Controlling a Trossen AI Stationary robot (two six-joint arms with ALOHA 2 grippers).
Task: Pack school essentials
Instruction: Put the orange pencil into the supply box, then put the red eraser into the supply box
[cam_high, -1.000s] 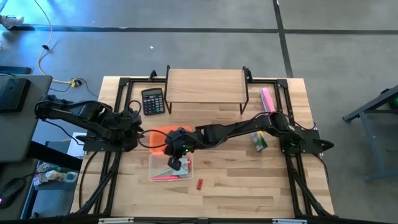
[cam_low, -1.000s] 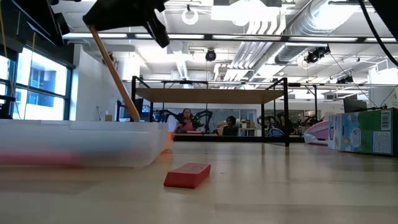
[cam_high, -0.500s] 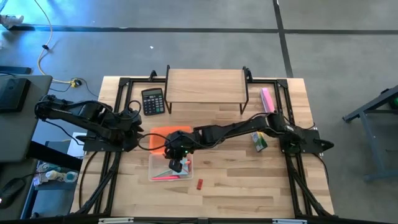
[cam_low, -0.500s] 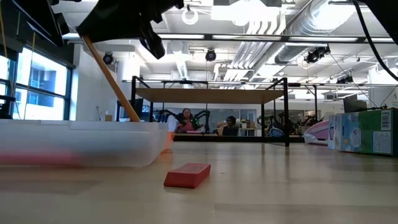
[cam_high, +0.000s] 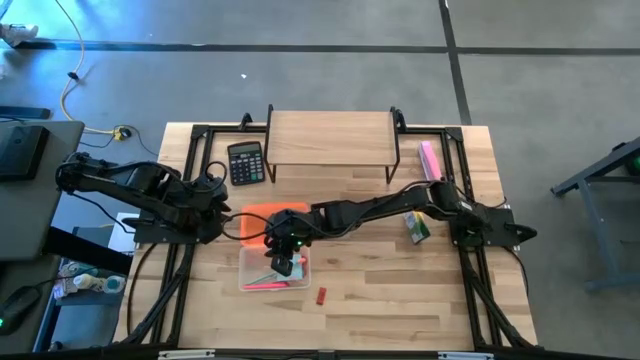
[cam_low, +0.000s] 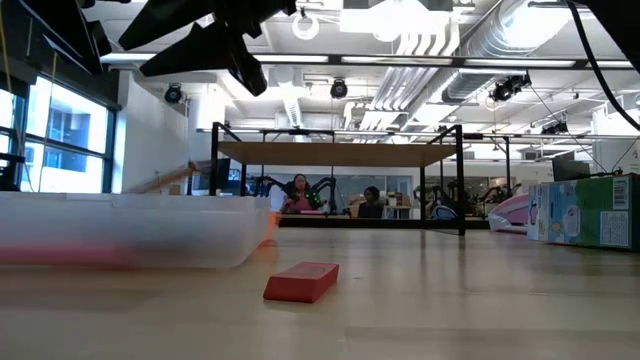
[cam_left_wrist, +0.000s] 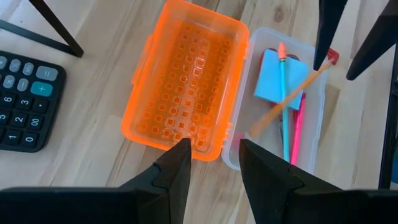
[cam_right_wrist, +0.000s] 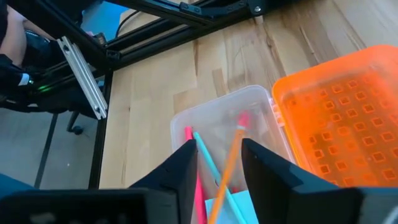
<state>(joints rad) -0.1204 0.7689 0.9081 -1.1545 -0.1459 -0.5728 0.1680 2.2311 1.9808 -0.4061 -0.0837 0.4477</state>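
Note:
A clear pencil box (cam_high: 258, 270) lies open on the table with its orange lid (cam_high: 262, 220) beside it. Inside are a light-blue notepad (cam_left_wrist: 278, 82), a pink pencil (cam_left_wrist: 296, 134), a teal pencil (cam_left_wrist: 284, 93) and an orange pencil (cam_left_wrist: 291, 94). The orange pencil lies slantwise over the others, and it looks blurred in the low view (cam_low: 160, 182). My right gripper (cam_high: 283, 262) hangs open just above the box, and the pencils show below it (cam_right_wrist: 219, 144). My left gripper (cam_left_wrist: 212, 144) is part open to the left of the lid and box. A red piece (cam_high: 321, 296) and a crayon box (cam_high: 417, 226) lie on the table.
A black calculator (cam_high: 245, 162) lies at the far left. A wooden riser shelf (cam_high: 330, 140) stands at the far middle. A pink bar (cam_high: 430, 160) lies at the far right. Black frame bars run along both table sides. The near part of the table is bare wood around the red piece.
My right gripper has opened and let go of the orange pencil. The pencil stood steeply slanted below the gripper with its lower end in the box. It has now fallen over and lies low across the box.

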